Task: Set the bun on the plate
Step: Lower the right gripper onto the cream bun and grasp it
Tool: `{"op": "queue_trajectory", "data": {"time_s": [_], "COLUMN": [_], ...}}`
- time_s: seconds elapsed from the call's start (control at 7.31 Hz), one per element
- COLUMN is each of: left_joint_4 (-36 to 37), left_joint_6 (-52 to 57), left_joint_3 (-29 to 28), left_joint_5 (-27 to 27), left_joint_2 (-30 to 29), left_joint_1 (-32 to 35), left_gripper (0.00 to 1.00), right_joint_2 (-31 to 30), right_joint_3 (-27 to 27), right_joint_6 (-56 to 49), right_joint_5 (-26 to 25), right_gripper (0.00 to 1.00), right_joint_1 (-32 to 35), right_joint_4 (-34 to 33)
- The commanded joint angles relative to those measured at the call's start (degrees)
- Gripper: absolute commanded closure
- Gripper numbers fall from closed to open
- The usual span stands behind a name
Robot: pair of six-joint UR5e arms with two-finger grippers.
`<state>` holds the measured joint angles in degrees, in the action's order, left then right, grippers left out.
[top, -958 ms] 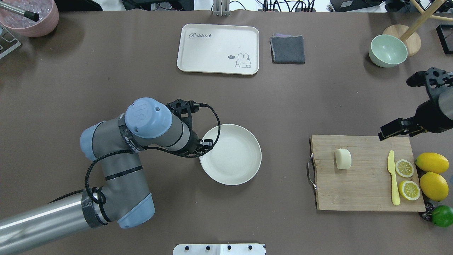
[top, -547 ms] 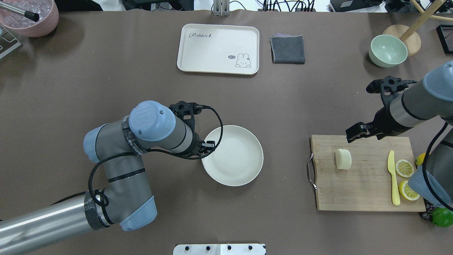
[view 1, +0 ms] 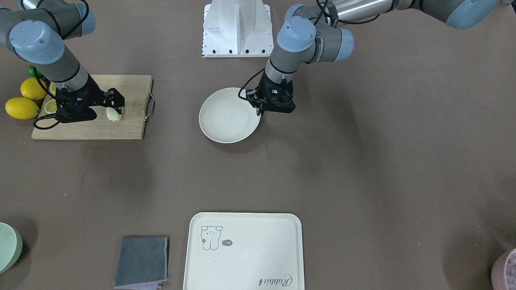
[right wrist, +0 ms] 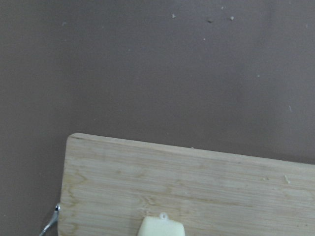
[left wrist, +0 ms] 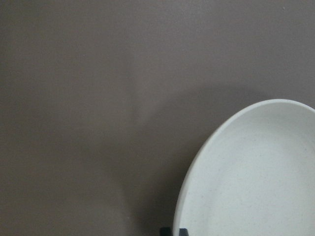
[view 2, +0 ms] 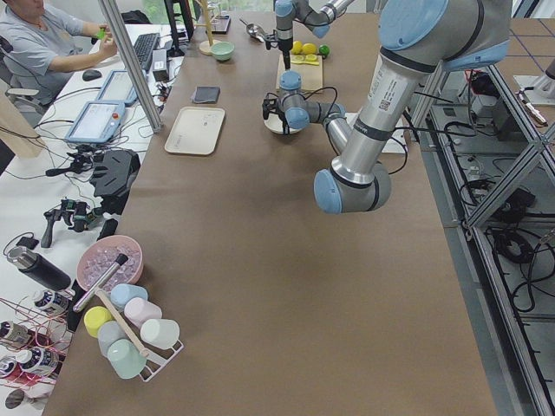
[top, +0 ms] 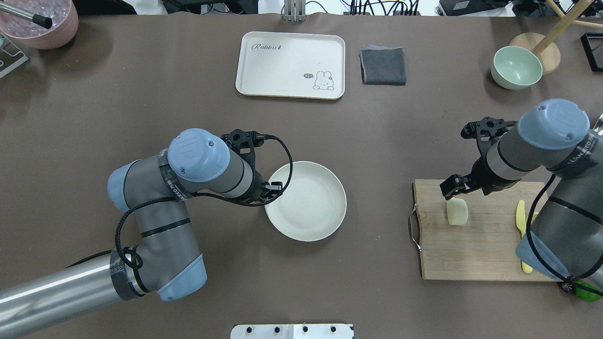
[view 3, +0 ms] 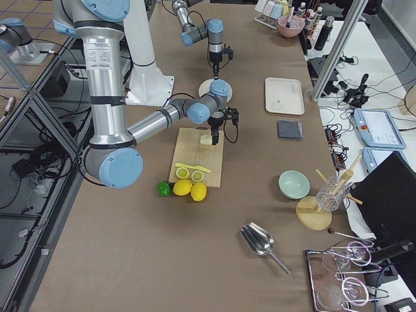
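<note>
The pale cream bun (top: 457,212) lies on the wooden cutting board (top: 476,249), toward its left end. It also shows in the front view (view 1: 114,115) and at the bottom edge of the right wrist view (right wrist: 161,227). My right gripper (top: 453,187) hovers just over the bun's far side, open, holding nothing. The round off-white plate (top: 325,212) sits mid-table. My left gripper (top: 272,189) is shut on its left rim. The left wrist view shows the plate (left wrist: 256,177) with the fingertips at its edge.
A yellow knife (top: 520,216) and lemon slices (view 1: 50,105) share the board, with whole lemons (view 1: 22,108) and a lime (top: 586,288) beside it. A cream tray (top: 290,65), grey cloth (top: 383,65) and green bowl (top: 516,67) line the far side.
My right arm has swung in from the right edge to just above the bun. The left gripper and plate have shifted only slightly.
</note>
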<state>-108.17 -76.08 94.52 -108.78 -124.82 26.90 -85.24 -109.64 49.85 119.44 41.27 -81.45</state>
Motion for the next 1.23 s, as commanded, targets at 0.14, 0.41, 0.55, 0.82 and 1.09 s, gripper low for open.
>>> {"op": "queue_trajectory", "data": {"time_s": [0.14,0.41,0.55,0.82,1.09], "left_joint_4": [0.42,0.25,0.24,0.24,0.24], "left_joint_6": [-0.03,-0.12,-0.12,-0.12,-0.12], "left_joint_3": [0.05,0.14,0.23,0.49,0.58], "left_joint_5": [-0.2,-0.29,-0.21,-0.12,-0.03], "left_joint_2": [0.28,0.37,0.37,0.37,0.37], "left_joint_1": [0.78,0.87,0.87,0.87,1.04], "left_gripper": [0.92,0.31,0.13,0.06,0.06], "right_joint_2": [0.07,0.07,0.07,-0.02,0.16], "right_joint_3": [0.91,0.92,1.09,1.0,0.22], "right_joint_6": [2.78,2.88,2.79,2.79,2.88], "right_joint_5": [-0.17,0.35,0.35,0.53,0.79], "right_gripper": [0.01,0.21,0.38,0.64,0.76], "right_joint_1": [-2.33,-2.6,-2.78,-2.78,-2.78], "right_joint_4": [0.15,0.15,0.15,0.15,-0.02]}}
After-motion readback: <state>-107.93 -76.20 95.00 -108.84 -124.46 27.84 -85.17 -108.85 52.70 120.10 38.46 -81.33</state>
